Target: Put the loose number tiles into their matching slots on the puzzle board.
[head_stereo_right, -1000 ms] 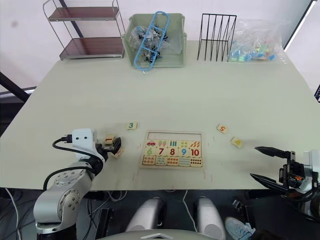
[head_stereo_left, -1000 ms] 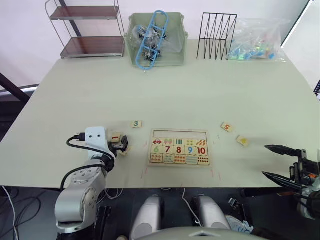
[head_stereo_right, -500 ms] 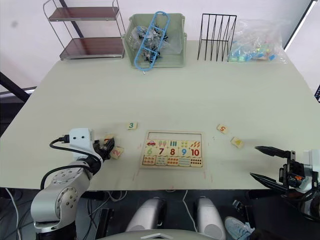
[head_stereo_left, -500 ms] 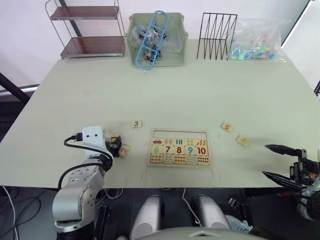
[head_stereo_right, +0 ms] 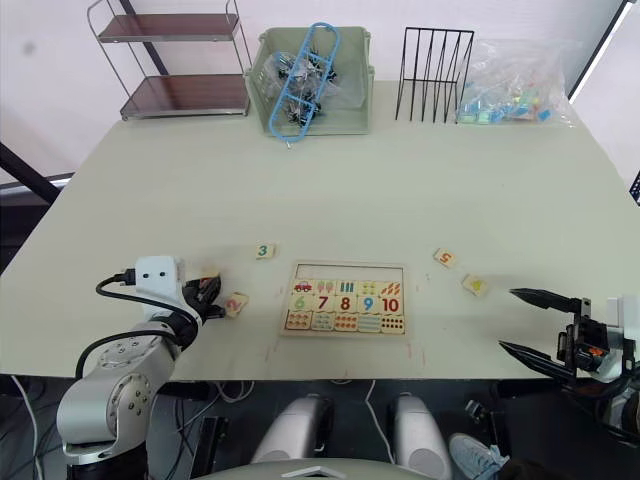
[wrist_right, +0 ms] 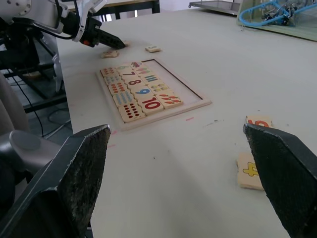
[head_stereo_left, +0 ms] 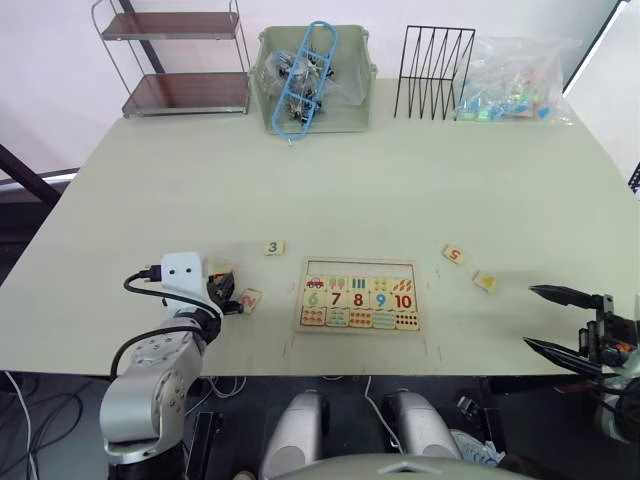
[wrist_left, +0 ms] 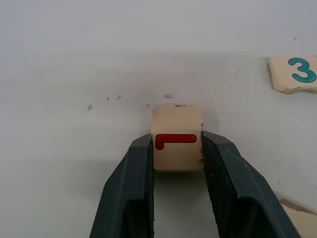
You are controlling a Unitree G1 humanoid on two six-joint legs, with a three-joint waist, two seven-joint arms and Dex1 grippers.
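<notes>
The tabletop [head_stereo_left: 330, 180] carries the puzzle board [head_stereo_left: 359, 295] near its front edge; the slots [head_stereo_left: 358, 269] along the board's far edge appear empty, so by my judgement none of the five placements is done. Left end effector [wrist_left: 177, 148] is clenched on the tile marked 1 [wrist_left: 177, 139], sitting low over the tabletop to the left of the board. Right end effector [head_stereo_left: 556, 320] is spread wide, grasping nothing, above the front right part of the tabletop. Remaining loose tiles: tile 2 [head_stereo_left: 250, 298] lies just beside the left end effector, between it and the board; tile 3 [head_stereo_left: 273, 247] lies beyond it, further from the front edge; tile 5 [head_stereo_left: 454, 254] and tile 4 [head_stereo_left: 486, 282] lie close together right of the board. All five remain to be seated. The digit on tile 2 is hard to read, and whether tile 1 touches the surface cannot be determined
</notes>
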